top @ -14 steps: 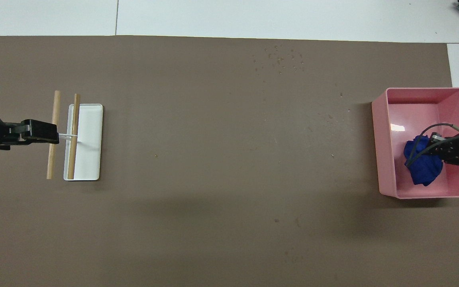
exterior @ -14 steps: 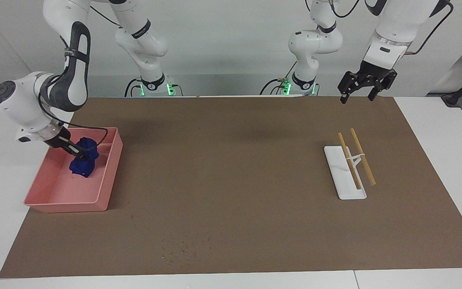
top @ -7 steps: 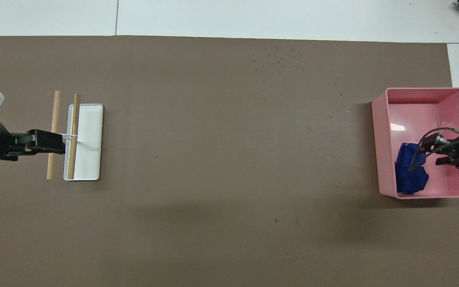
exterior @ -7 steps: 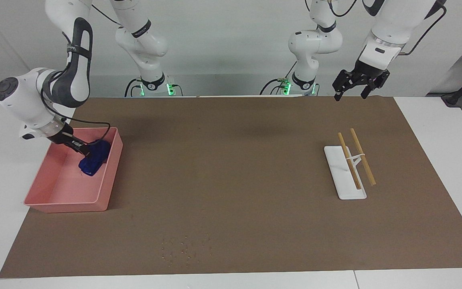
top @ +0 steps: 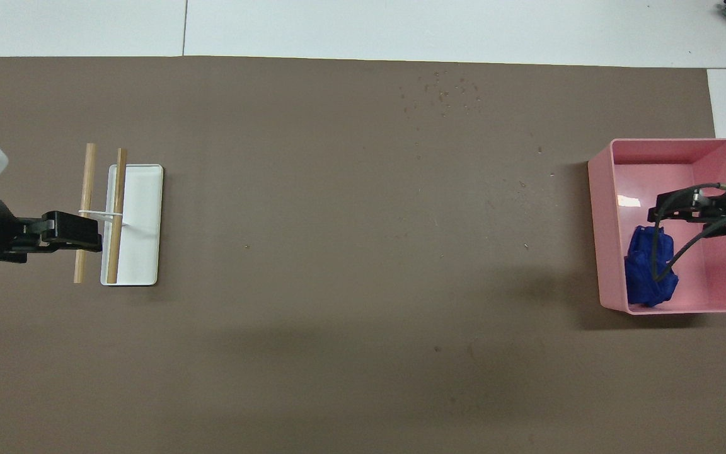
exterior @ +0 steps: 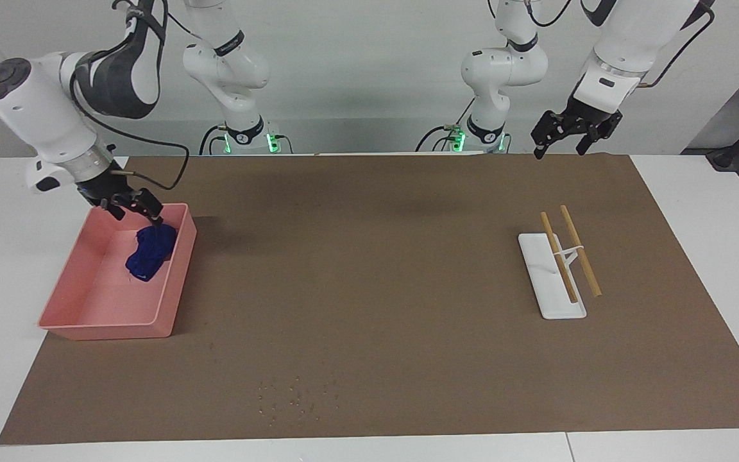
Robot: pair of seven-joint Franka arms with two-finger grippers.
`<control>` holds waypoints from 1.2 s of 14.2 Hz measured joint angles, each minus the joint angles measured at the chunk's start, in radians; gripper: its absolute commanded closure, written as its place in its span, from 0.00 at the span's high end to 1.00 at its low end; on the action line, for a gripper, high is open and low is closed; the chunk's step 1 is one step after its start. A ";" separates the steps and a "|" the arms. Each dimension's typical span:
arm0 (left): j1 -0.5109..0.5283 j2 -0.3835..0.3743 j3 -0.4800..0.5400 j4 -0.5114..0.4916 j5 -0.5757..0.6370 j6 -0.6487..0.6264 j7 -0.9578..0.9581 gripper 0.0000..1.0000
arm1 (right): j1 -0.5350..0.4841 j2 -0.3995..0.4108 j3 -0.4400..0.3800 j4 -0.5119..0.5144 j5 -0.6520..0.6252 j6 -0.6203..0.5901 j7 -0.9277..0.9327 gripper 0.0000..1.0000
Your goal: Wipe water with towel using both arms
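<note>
The deep-blue towel (exterior: 148,251) lies as a lump inside the pink tray (exterior: 106,330), against the tray's wall toward the table's middle; it also shows in the overhead view (top: 648,276). My right gripper (exterior: 137,212) is open and empty, raised just above the towel and the tray's wall (top: 602,221); it also shows in the overhead view (top: 668,213). My left gripper (exterior: 559,151) is open and empty, held high at the left arm's end; in the overhead view (top: 89,230) it covers the wooden sticks. Small water drops (exterior: 296,394) dot the brown mat far from the robots, also seen in the overhead view (top: 442,94).
A white rectangular dish (exterior: 552,282) with two wooden sticks (exterior: 578,250) across it sits toward the left arm's end, also in the overhead view (top: 139,221). A brown mat (exterior: 369,269) covers the table between the dish and the pink tray.
My right gripper has let go of the towel and risen out of the tray. The towel now rests against the tray's wall. My left gripper barely moved.
</note>
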 measured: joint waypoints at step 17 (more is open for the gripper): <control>0.030 -0.005 0.003 0.000 0.000 -0.034 -0.002 1.00 | 0.219 0.020 -0.017 0.360 -0.072 -0.362 0.134 1.00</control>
